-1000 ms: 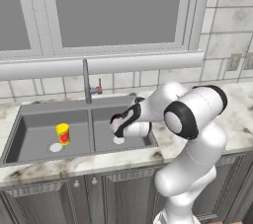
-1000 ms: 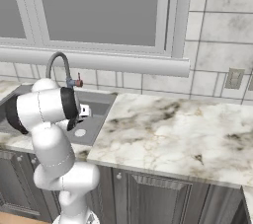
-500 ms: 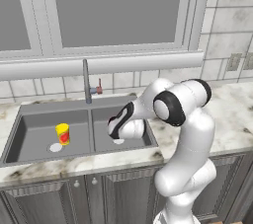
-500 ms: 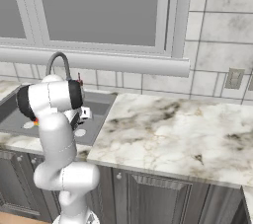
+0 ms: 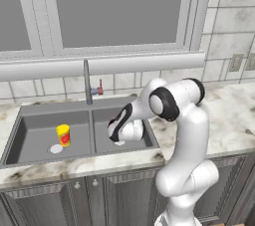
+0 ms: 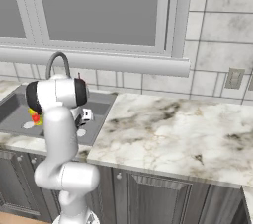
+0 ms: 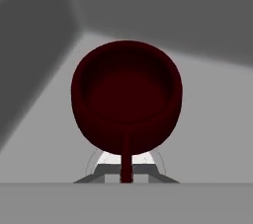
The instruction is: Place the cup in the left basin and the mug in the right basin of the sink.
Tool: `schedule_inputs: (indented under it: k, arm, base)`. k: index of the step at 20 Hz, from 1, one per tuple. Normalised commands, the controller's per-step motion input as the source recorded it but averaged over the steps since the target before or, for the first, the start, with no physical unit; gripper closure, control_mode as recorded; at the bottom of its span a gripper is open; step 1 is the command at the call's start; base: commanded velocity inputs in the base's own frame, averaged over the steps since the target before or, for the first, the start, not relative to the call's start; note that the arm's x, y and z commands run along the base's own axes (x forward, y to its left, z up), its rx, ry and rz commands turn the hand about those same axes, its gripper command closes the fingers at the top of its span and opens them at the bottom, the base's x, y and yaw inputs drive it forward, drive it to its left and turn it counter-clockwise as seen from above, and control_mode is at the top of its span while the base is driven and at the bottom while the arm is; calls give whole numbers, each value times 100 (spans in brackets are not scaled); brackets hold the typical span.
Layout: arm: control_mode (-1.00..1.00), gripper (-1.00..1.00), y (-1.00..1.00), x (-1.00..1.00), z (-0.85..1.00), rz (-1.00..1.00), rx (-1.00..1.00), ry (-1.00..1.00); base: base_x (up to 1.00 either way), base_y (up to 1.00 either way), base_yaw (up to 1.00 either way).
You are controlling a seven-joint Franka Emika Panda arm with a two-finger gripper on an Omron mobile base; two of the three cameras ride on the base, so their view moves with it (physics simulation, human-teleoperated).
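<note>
Nearest you, the marble desk (image 6: 168, 134) runs along the front edge, with grey cabinet doors (image 5: 104, 195) below it. The white arm (image 5: 184, 135) rises at the near right of the left base view and bends down and left into the sink (image 5: 82, 108), which is set into that desk.

Your end effector (image 7: 126, 168) sits low inside the right basin (image 5: 144, 138), its two dark fingers drawn together on the thin handle of the mug (image 7: 126, 94). Look in the hand view: the dark maroon mug faces you with its open mouth, its handle running straight down between the fingers. Behind the handle you see the pale round drain of that basin, partly covered. Whether the mug's base touches the basin floor you cannot tell from these views. In the left base view the wrist (image 5: 127, 128) covers the mug, and you see the white hand just over the drain.

Across the centre divider, in the left basin (image 5: 35, 130), the cup (image 5: 63, 135) stands upright, yellow with a red-orange patch on its side. It is just to the right of that basin's round white drain (image 5: 56, 149) and well apart from the end effector. In the right base view, a sliver of yellow and red peeks out beside the arm's dark joint.

Farther back, the thin grey faucet (image 5: 87, 83) rises from the far rim of the sink, over the divider. Beyond it runs the tiled wall (image 6: 217, 50), then the window (image 5: 114, 11) above a pale sill. A wall outlet (image 6: 234, 78) sits on the tiles at the far right.
</note>
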Motion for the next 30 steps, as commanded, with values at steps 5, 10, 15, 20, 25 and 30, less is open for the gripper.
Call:
schedule_inputs:
  k: [5,10,15,20,25,30]
  arm:
    - [-100,100,1,20,-20,0,0,0]
    - [-100,100,1,20,-17,0,0,0]
    - [-100,-100,7,26,-19,0,0,0]
    - [-100,-100,12,16,-20,0,0,0]
    - [-100,-100,13,5,-5,0,0,-1]
    - [-100,-100,19,0,29,0,0,-5]
  base:
    - [0,0,0]
    - [0,0,0]
    - [0,0,0]
    - [0,0,0]
    - [0,0,0]
    - [0,0,0]
